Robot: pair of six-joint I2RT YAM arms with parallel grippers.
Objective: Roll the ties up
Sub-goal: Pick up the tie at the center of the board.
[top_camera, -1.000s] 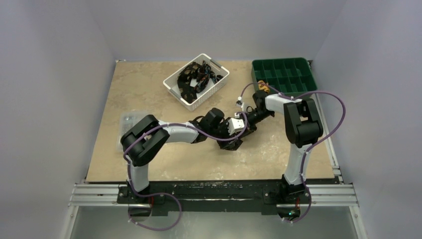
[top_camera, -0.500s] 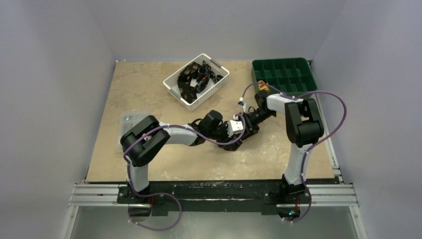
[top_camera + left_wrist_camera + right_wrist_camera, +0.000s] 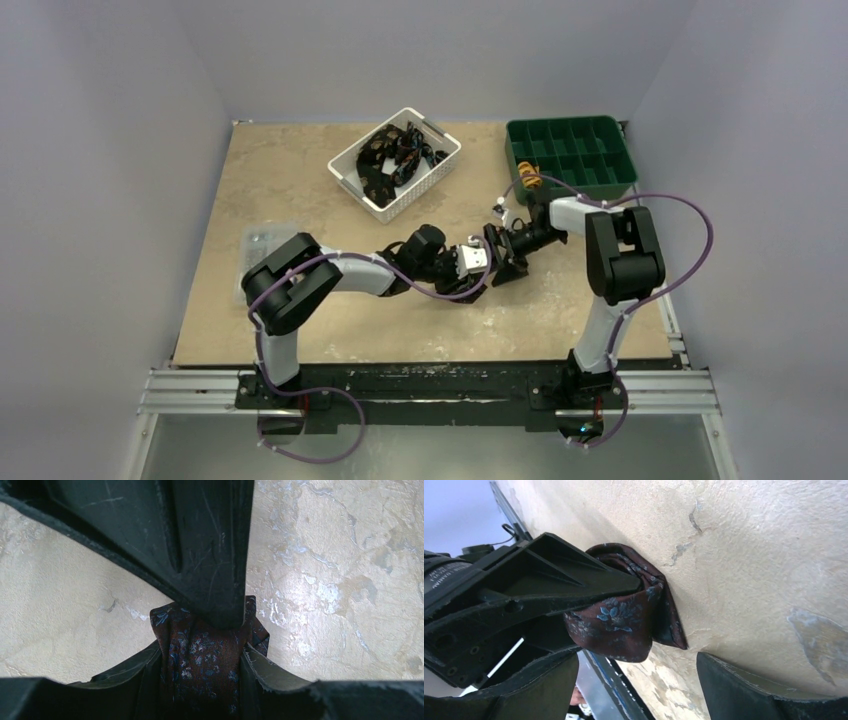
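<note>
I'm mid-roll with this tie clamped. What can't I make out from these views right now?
- Tie, how much is rolled: in the left wrist view, the left gripper and the bottom edge cut it off. In the right wrist view, the left gripper hides its far part. In the top view, both arms cover it.
- Basket contents: in the top view, a dark tangle too small to count.
- Orange thing at the tray corner: in the top view, too small to identify.

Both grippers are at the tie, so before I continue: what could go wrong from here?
1. Only the left gripper, shut on the tie, holds the roll; a loose outer fold shows, so releasing may let it spring open.
2. The right gripper is open right beside the left gripper's finger; closing may pinch that finger, not fabric.
</note>
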